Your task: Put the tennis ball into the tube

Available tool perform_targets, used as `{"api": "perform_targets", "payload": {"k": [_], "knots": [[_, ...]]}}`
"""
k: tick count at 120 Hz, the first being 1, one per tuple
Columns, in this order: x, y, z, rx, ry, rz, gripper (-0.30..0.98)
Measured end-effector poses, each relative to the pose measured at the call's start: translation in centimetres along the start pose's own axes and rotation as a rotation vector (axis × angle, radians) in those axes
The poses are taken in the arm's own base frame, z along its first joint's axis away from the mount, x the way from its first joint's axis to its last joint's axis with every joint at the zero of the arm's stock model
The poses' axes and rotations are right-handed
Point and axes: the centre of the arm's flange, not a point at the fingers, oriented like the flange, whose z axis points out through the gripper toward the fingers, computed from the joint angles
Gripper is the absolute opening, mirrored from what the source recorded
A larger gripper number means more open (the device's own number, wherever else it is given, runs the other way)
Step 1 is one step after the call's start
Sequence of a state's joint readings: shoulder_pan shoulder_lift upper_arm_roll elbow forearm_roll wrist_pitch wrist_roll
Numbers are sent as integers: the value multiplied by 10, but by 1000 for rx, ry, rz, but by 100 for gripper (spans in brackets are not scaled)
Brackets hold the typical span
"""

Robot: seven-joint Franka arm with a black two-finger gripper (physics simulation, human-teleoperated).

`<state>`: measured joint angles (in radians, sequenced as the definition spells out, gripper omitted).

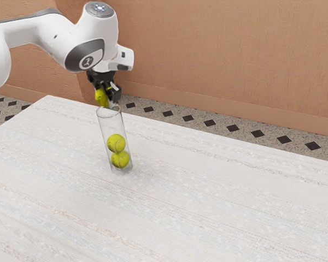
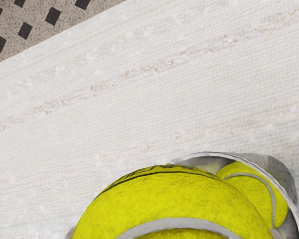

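Note:
Just above the clear tube's mouth, my gripper (image 1: 107,97) is shut on a yellow tennis ball (image 1: 101,97). The upright transparent tube (image 1: 104,127) stands on the table with two more balls stacked in it, an upper ball (image 1: 116,143) and a lower ball (image 1: 120,159). In the wrist view the held ball (image 2: 174,204) is large and near, overlapping part of the tube's rim (image 2: 274,172). A ball inside the tube (image 2: 254,191) shows beside it, so the held ball is outside the tube and somewhat off the centre of its opening.
The white textured table (image 1: 197,202) spreads around the tube. Beyond its edge lie a patterned floor (image 1: 218,125) and a brown wall (image 1: 224,60). The arm reaches in from the exterior view's upper left.

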<state>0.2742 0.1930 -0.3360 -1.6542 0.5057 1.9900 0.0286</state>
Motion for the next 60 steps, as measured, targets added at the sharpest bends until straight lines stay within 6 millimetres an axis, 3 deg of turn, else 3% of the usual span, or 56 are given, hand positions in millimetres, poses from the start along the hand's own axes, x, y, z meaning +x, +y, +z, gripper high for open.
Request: {"api": "perform_targets", "payload": {"k": [16, 37, 60], "knots": [[-5, 2, 3, -8, -44, -37, 12], [-4, 11, -2, -17, -62, -40, 43], [-4, 13, -6, -16, -69, -41, 58]]}}
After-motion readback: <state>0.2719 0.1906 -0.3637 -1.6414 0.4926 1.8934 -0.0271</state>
